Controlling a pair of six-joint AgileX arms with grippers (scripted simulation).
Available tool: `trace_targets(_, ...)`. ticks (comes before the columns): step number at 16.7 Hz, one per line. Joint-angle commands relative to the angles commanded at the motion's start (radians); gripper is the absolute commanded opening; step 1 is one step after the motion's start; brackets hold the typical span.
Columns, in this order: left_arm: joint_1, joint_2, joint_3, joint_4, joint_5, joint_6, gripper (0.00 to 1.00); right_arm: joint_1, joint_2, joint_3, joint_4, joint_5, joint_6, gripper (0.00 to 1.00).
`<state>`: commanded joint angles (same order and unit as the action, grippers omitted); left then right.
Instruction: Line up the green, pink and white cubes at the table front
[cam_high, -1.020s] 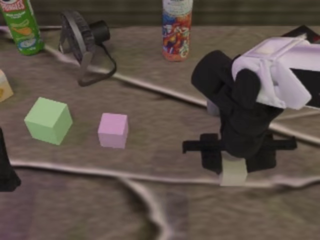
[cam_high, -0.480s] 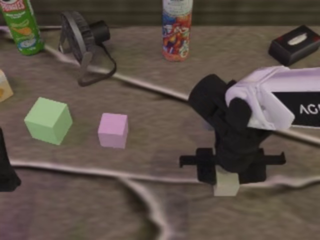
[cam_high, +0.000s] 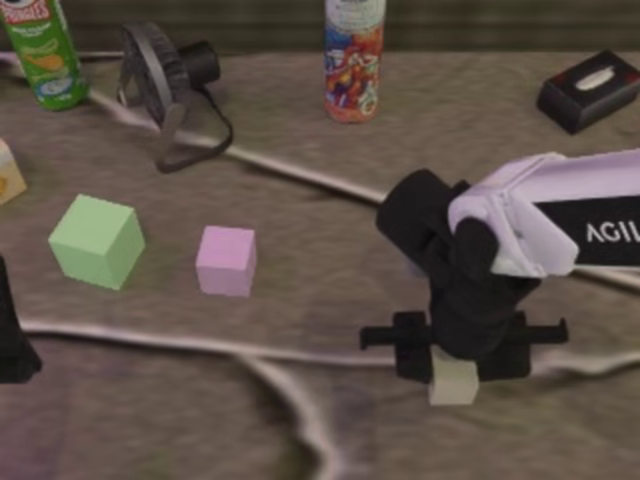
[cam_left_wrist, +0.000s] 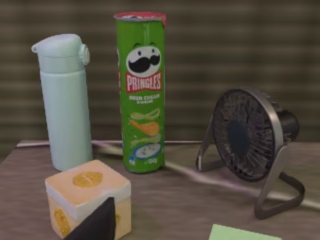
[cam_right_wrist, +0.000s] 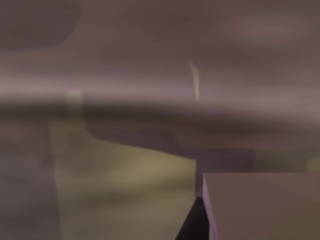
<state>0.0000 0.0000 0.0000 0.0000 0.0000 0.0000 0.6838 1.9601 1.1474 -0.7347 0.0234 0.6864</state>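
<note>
While our right gripper (cam_high: 455, 368) hangs near the worktop's (cam_high: 300, 420) front edge, right of centre, its fingers hold the white cube (cam_high: 453, 382) between them. Over the last second cube and gripper have slid forward and slightly toward the left edge, so we judge the carry near its end; whether the cube touches the cloth we cannot tell. Farther back, toward the left edge, the pink cube (cam_high: 226, 260) and green cube (cam_high: 96, 241) sit apart, unmoved, well short of the front. Our left gripper (cam_high: 12, 340) stays parked at the left edge; its fingers we cannot read.
</note>
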Motion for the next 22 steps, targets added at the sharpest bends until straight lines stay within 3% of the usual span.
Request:
trace_targets(11,0.0,0.0,0.0,0.0,0.0,0.0,1.0,0.0,0.0,0.0,0.0,0.0,0.0,0.98)
trace_targets(22,0.0,0.0,0.0,0.0,0.0,0.0,1.0,0.002,-0.007,0.013,-0.017,0.0,-0.001,1.0)
